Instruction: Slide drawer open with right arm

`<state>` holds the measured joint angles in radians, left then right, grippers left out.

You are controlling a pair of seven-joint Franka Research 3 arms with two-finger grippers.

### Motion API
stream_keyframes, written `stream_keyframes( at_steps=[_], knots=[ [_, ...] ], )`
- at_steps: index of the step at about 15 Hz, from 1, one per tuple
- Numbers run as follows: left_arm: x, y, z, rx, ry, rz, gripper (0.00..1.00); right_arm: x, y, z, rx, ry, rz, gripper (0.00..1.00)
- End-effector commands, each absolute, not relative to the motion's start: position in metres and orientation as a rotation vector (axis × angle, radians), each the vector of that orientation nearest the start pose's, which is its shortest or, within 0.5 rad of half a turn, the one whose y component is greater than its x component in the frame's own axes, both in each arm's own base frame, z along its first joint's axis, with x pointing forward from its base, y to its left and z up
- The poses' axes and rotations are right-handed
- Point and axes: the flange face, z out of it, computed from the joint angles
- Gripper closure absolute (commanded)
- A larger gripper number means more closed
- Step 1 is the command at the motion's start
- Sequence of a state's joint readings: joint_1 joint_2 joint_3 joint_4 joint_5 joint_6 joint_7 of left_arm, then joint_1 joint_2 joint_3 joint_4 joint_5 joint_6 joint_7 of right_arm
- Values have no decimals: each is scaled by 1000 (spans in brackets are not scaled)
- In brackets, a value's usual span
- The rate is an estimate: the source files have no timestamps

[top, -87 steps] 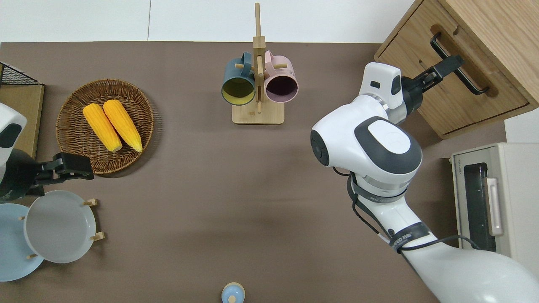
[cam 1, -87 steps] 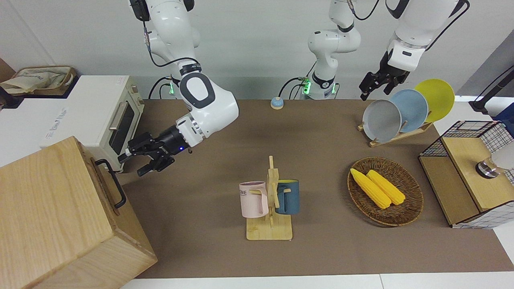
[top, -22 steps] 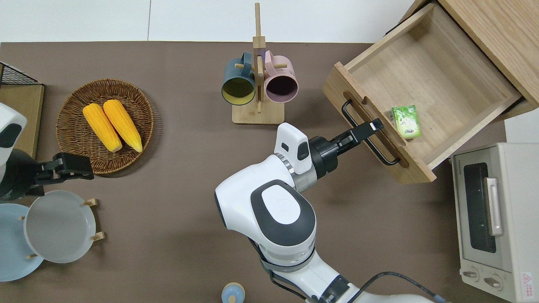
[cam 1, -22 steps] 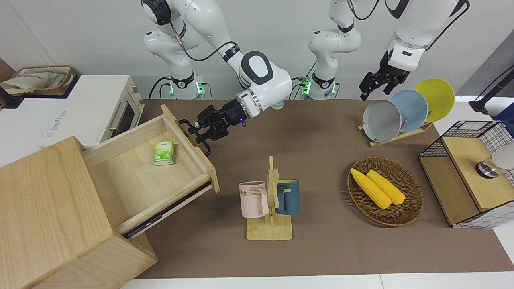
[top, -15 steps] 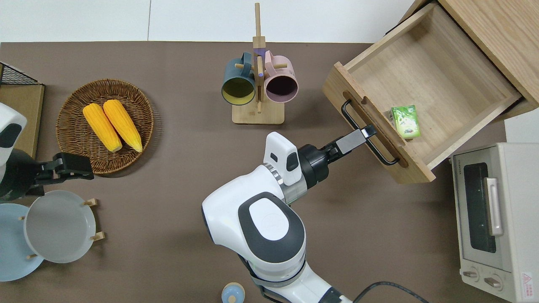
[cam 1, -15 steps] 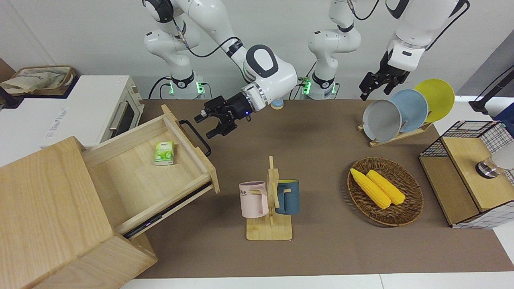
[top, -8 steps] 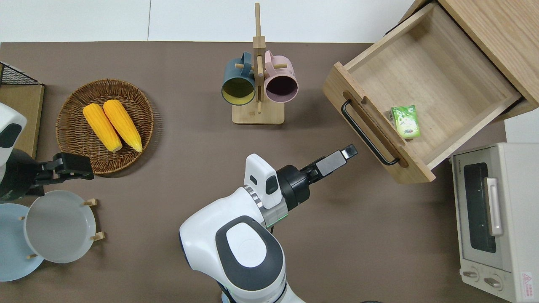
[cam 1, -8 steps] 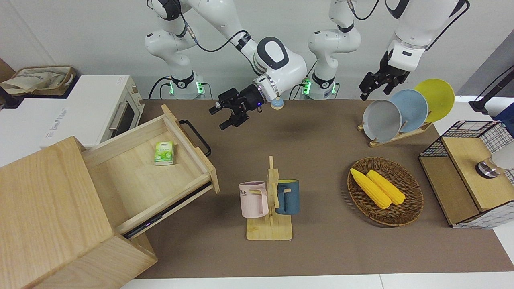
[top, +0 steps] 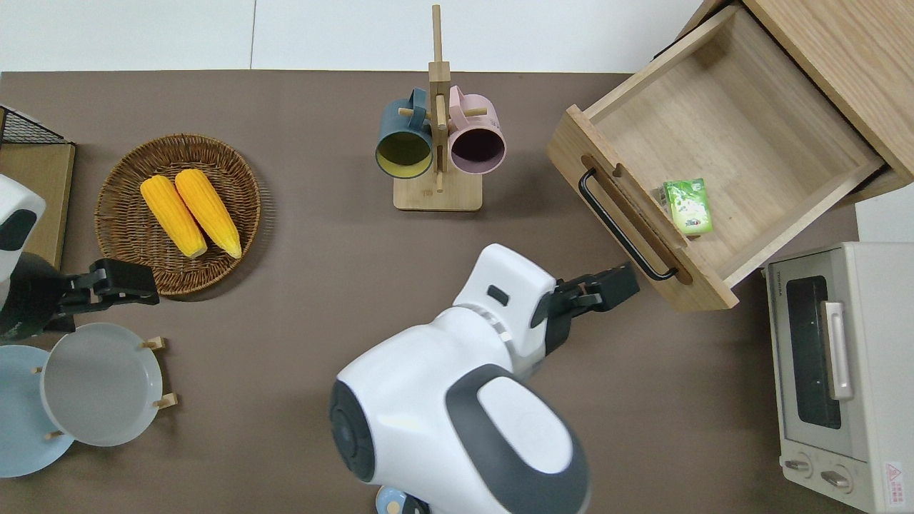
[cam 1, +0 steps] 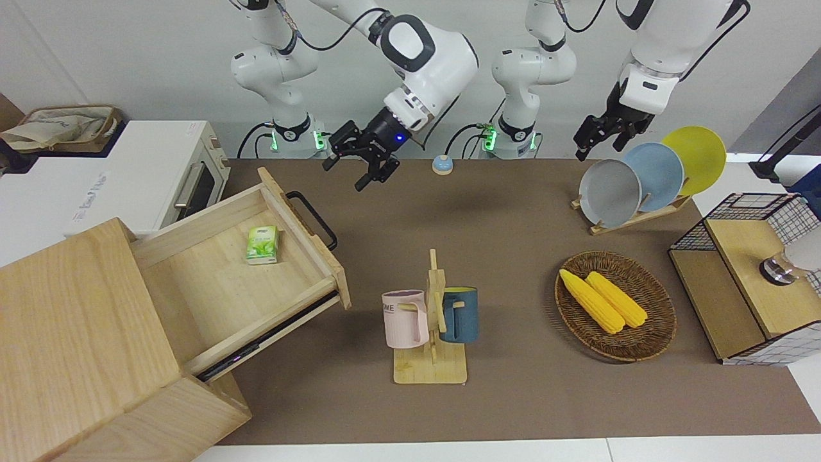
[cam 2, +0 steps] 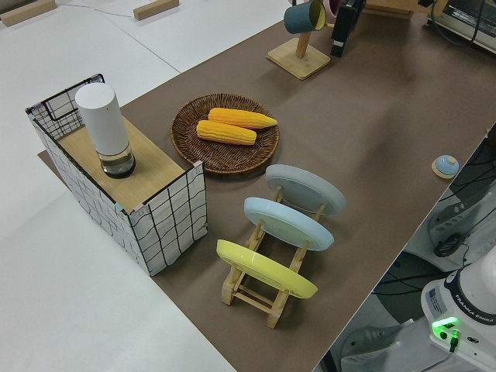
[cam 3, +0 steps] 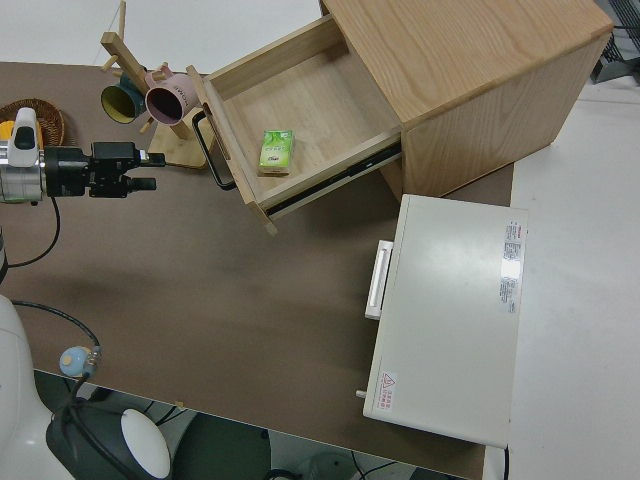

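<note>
The drawer (cam 1: 237, 269) stands pulled well out of the pale wooden cabinet (cam 1: 77, 333) at the right arm's end of the table. Its black bar handle (cam 1: 312, 220) is free. A small green pack (cam 1: 262, 244) lies inside it. The drawer also shows in the overhead view (top: 721, 135) and the right side view (cam 3: 300, 110). My right gripper (cam 1: 346, 174) is open and empty, raised over the bare table mat and apart from the handle (top: 625, 225). It shows in the overhead view (top: 623, 282) and the right side view (cam 3: 150, 171). My left arm is parked, its gripper (cam 1: 596, 144) open.
A white toaster oven (cam 1: 173, 186) stands beside the cabinet, nearer to the robots. A wooden mug rack (cam 1: 431, 321) with a pink and a blue mug stands mid-table. A wicker basket (cam 1: 654, 333) with corn, a plate rack (cam 1: 641, 215) and a wire-grid box (cam 1: 744, 276) stand toward the left arm's end.
The drawer went from shut to pulled out. In the last second my right gripper let go of the handle and drew back toward the robots. The left arm has not moved.
</note>
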<state>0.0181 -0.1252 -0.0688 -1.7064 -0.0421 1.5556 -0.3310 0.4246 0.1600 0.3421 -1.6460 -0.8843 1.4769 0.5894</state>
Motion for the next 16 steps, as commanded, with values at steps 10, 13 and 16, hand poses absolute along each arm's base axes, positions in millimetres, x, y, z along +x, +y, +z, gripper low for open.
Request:
stream_keyframes(
  at_steps=[10,13,16],
  knots=[
    [508,-31,631,-3140,-434,56,7,497,123,659,3089,-354,159,9],
    [507,-31,631,-3140,-431,58,7,498,85,654,3121,-327,49,9],
    [508,-31,631,-3140,-434,56,7,501,43,654,3172,-350,9,9]
  ],
)
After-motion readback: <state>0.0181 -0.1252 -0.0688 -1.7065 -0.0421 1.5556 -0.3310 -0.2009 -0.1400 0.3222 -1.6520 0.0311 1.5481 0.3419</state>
